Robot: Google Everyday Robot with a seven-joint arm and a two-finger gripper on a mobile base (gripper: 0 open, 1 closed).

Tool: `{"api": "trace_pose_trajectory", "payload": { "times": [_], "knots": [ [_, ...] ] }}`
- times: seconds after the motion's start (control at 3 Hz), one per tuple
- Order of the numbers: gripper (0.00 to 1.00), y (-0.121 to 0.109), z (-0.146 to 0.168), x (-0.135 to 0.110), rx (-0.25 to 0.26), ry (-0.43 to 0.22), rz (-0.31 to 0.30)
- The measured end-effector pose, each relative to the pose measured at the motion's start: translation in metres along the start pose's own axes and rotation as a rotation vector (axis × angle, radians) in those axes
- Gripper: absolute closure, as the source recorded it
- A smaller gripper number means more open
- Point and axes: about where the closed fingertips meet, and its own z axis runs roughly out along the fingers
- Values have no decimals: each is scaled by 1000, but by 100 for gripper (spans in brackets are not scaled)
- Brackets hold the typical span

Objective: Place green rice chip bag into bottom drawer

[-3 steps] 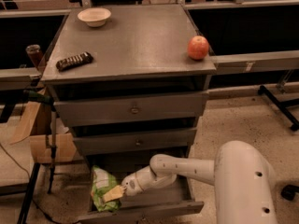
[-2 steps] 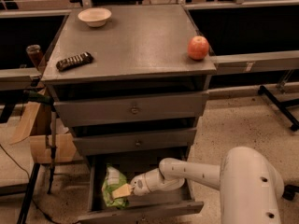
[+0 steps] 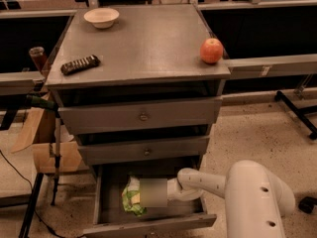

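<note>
The green rice chip bag (image 3: 131, 198) is a light green, wrinkly bag with white patches. It is inside the open bottom drawer (image 3: 148, 225), left of the middle. My gripper (image 3: 144, 194) reaches into the drawer from the right at the end of the white arm (image 3: 203, 182). It is right against the bag's right side. The gripper's tip is hidden where it meets the bag.
On the cabinet top (image 3: 148, 43) are a white bowl (image 3: 101, 17), a dark remote-like bar (image 3: 79, 64) and a red apple (image 3: 211, 50). The two upper drawers (image 3: 143, 116) are closed. A cardboard box (image 3: 49, 143) and a stand are to the left. My white base (image 3: 257, 202) is at the lower right.
The gripper and the bag have moved right and further in, from the drawer's left front edge to over the drawer's inside.
</note>
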Motion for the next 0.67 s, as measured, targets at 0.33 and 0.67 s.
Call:
{"api": "trace_pose_trajectory", "payload": {
  "times": [0.33, 0.67],
  "knots": [
    [81, -29, -8, -12, 36, -52, 73],
    [59, -47, -13, -16, 55, -137, 130]
  ]
}}
